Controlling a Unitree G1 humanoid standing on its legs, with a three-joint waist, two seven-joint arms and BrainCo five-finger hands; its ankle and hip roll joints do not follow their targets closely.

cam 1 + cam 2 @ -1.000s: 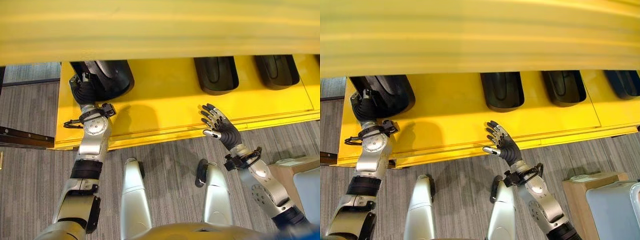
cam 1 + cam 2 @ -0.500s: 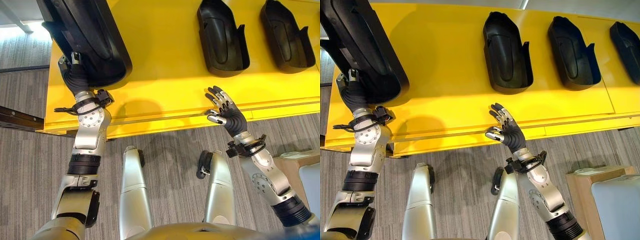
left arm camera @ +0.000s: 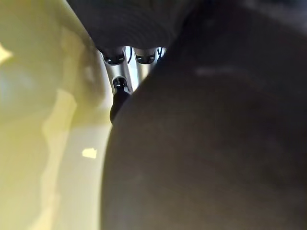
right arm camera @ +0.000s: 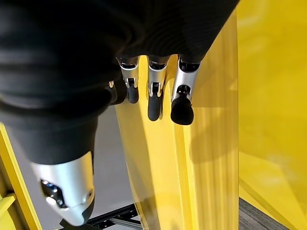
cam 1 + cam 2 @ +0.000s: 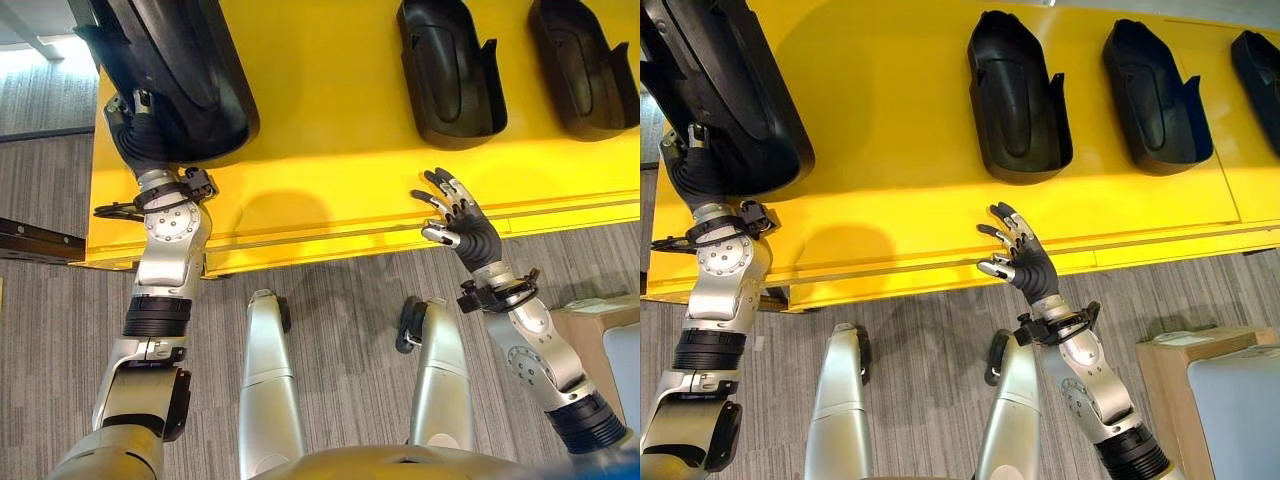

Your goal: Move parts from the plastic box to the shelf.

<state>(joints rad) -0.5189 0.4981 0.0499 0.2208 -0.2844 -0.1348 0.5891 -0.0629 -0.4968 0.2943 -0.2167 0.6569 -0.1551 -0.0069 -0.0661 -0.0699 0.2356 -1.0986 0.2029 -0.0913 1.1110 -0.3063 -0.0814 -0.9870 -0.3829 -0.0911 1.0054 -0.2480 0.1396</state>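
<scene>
The robot stands in front of a yellow shelf and looks down on it. At the left end of the shelf lies a large black part, and the left hand reaches under its near edge. In the head views only the dark ribbed cover and some silver finger joints of this hand can be seen, because the rest of the fingers is hidden below the part. In the left wrist view two silver fingers go along the dark surface of the part, but it is not possible to tell if they hold it or are only pressed to it. Two more black parts lie further to the right on the shelf, well apart from each other, and the right eye view shows one more at the right edge. The right hand hangs over the front edge of the shelf with its fingers spread and relaxed, and it holds nothing. A cardboard box stands on the grey carpet floor at the right.
</scene>
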